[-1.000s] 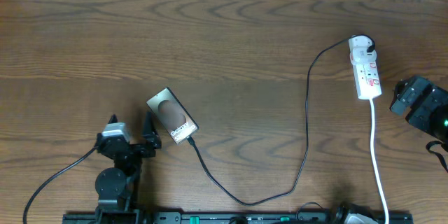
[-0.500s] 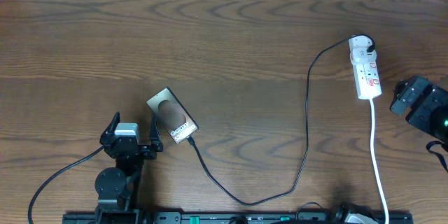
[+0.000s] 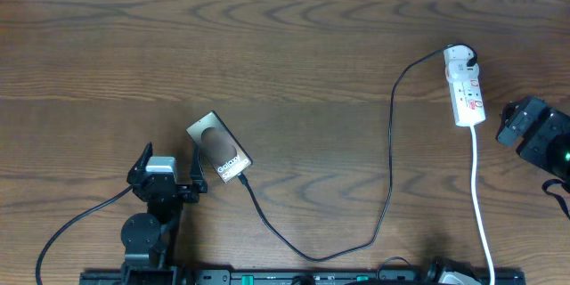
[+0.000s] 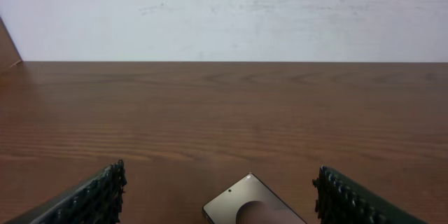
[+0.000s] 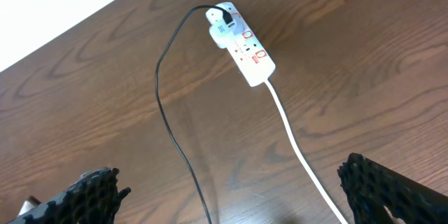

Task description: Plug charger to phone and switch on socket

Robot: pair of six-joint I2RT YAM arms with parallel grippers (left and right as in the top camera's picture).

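The phone [image 3: 219, 149] lies slanted on the table, screen up, with white lettering near its lower end. Only its upper corner shows in the left wrist view [image 4: 252, 208]. The charger [image 3: 389, 151], a thin black cable, meets the phone's lower end and loops along the front to the plug at the far end of the socket [image 3: 465, 85]. My left gripper [image 3: 167, 167] is open just left of the phone, with nothing between its fingers [image 4: 87, 197]. My right gripper [image 3: 514, 122] hangs open to the right of the socket [image 5: 242, 42], apart from it.
The socket's white cord [image 3: 481, 205] runs from the strip to the front edge, and passes between the right fingers [image 5: 388, 190] in that wrist view. A white wall [image 4: 224, 14] stands behind the table's far edge. The arm bases sit along the front edge.
The left gripper shifted slightly right towards the phone a second ago, then stood still. Phone, cable, socket and right arm are unchanged.
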